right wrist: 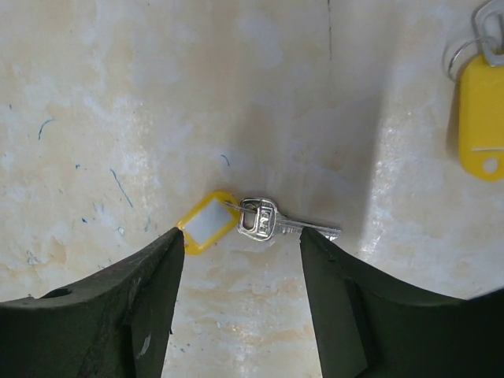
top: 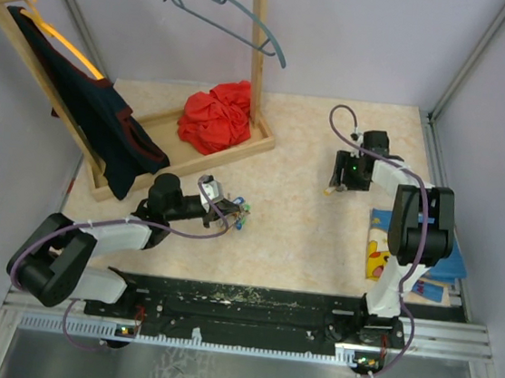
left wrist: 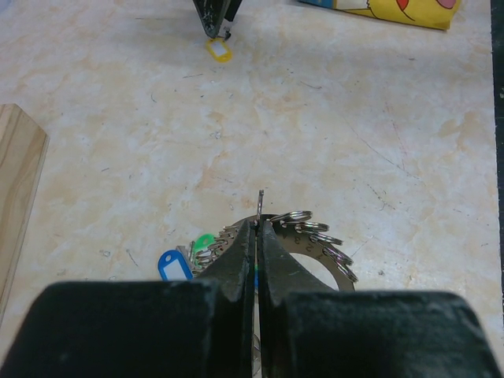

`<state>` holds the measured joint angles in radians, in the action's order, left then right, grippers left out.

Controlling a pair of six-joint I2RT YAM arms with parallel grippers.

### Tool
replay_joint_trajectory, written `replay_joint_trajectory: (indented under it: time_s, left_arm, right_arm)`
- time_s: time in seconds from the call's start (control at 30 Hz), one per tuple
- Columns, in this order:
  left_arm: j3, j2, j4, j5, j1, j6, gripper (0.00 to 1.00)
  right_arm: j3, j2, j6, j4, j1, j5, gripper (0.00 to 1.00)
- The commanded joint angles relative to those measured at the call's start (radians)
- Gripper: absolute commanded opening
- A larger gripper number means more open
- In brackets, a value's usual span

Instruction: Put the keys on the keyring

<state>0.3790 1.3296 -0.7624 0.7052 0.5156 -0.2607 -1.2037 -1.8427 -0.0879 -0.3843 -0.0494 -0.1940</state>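
Note:
My left gripper (top: 226, 209) is shut on the keyring (left wrist: 302, 241), a flat grey metal ring carrying several small split rings, held well above the table. Keys with a blue tag (left wrist: 172, 264) and a green tag (left wrist: 203, 240) hang from it on the left. In the left wrist view the fingertips (left wrist: 258, 224) pinch the ring's edge. My right gripper (top: 336, 182) is open and low over the table. Its fingers (right wrist: 242, 234) straddle a silver key (right wrist: 272, 220) with a yellow tag (right wrist: 206, 222) lying flat. A second yellow-tagged key (right wrist: 482, 110) lies beyond, to the right.
A wooden clothes rack stands at the back left, its tray base (top: 163, 129) holding a red cloth (top: 217, 117). A dark garment (top: 105, 122) and a grey hanger (top: 227, 13) hang on it. A yellow and blue printed pack (top: 383, 245) lies by the right arm.

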Motion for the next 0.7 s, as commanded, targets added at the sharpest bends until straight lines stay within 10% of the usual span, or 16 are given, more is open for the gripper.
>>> replay_joint_trajectory:
  time_s: [0.0,0.67]
  left_arm:
    - [0.013,-0.021,-0.016,0.033,0.004,-0.001,0.00]
    - [0.008,-0.030,-0.016,0.028,0.005,-0.007,0.00]
  right_arm:
    - [0.037,0.008,-0.019,-0.009,0.005,-0.052,0.62]
    - [-0.047,0.034,-0.006,-0.015,-0.035,-0.009,0.66]
